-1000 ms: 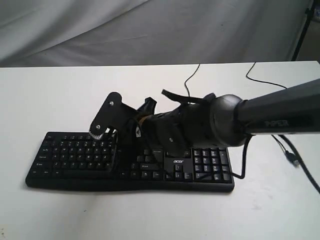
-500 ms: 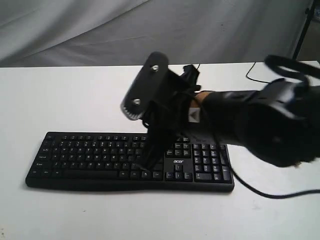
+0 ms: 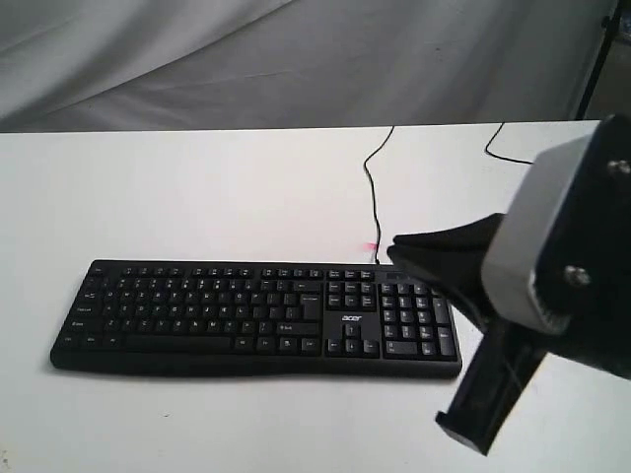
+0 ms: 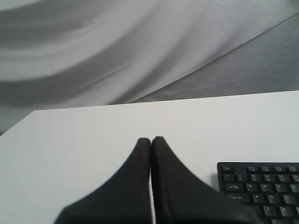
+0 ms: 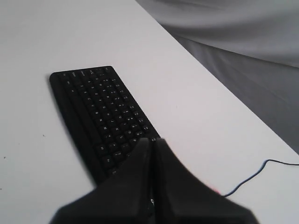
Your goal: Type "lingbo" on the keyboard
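The black keyboard (image 3: 256,315) with its white acer logo lies flat on the white table (image 3: 197,187), all but a few keys at its back right corner uncovered. My right gripper (image 3: 393,247) looms large at the right. It is shut and empty, raised above the number-pad end, fingertips pointing left. In the right wrist view its tips (image 5: 153,140) hover over the keyboard (image 5: 100,114). My left gripper (image 4: 151,139) is shut on nothing, above bare table beside the keyboard's Esc corner (image 4: 261,186). The exterior view does not show the left gripper.
The keyboard's thin black cable (image 3: 373,187) runs from its back edge to the table's far side, also seen in the right wrist view (image 5: 252,175). A second black cable (image 3: 501,140) lies at the far right. A grey cloth backdrop (image 3: 296,59) hangs behind.
My right arm has lifted off the middle of the keyboard and swung back to the right and toward the camera. Most of the keyboard is uncovered now.
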{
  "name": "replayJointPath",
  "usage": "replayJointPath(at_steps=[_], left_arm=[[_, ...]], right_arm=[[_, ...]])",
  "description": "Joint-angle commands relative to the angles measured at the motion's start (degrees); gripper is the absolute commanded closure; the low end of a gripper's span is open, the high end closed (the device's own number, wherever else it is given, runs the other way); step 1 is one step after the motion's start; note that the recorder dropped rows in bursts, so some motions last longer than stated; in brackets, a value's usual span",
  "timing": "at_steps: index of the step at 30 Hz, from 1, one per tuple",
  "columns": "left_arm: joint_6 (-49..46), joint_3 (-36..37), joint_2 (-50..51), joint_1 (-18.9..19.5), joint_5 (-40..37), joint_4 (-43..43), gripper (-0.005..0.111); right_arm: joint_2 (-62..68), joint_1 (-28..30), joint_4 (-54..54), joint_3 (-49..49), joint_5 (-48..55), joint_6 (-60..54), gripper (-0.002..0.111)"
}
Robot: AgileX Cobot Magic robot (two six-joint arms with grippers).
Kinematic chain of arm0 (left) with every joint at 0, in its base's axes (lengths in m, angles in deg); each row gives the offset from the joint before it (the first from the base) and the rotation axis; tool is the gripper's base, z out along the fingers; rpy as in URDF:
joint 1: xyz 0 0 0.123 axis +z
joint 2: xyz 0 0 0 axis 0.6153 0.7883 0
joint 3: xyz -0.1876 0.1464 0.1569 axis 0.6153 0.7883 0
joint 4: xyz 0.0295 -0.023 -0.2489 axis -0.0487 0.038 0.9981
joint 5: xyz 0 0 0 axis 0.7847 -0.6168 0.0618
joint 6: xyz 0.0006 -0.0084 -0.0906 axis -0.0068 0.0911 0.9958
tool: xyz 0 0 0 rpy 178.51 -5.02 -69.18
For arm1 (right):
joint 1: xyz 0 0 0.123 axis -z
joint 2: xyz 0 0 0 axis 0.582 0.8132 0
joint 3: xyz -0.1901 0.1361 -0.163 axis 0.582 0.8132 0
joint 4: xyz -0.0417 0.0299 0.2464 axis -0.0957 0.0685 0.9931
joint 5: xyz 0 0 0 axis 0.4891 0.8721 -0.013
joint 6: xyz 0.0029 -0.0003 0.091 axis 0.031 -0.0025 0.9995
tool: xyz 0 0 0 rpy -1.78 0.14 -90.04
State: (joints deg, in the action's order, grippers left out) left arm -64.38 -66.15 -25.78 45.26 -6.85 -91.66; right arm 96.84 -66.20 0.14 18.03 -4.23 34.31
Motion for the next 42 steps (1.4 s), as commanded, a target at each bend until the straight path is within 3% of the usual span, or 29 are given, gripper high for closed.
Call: replayJointPath(at_steps=[1,16,33,42], left_arm=[[0.16,0.29,0.18,-0.22,0.24,0.03,0.106],[0.16,0.29,0.18,-0.22,0.24,0.03,0.106],[0.16,0.29,0.18,-0.22,0.24,0.03,0.106],[0.16,0.29,0.18,-0.22,0.24,0.03,0.106]], right_arm=[[-3.45,-0.27,0.5,0.54,1.68,0.49,0.108],[-7.29,-0.27,0.5,0.54,1.39,0.49,0.108],[-31.71,23.39,-0.14,10.34,5.63,0.49,0.108],[-44.61,26.11,-0.14,18.72,5.63,0.49,0.108]])
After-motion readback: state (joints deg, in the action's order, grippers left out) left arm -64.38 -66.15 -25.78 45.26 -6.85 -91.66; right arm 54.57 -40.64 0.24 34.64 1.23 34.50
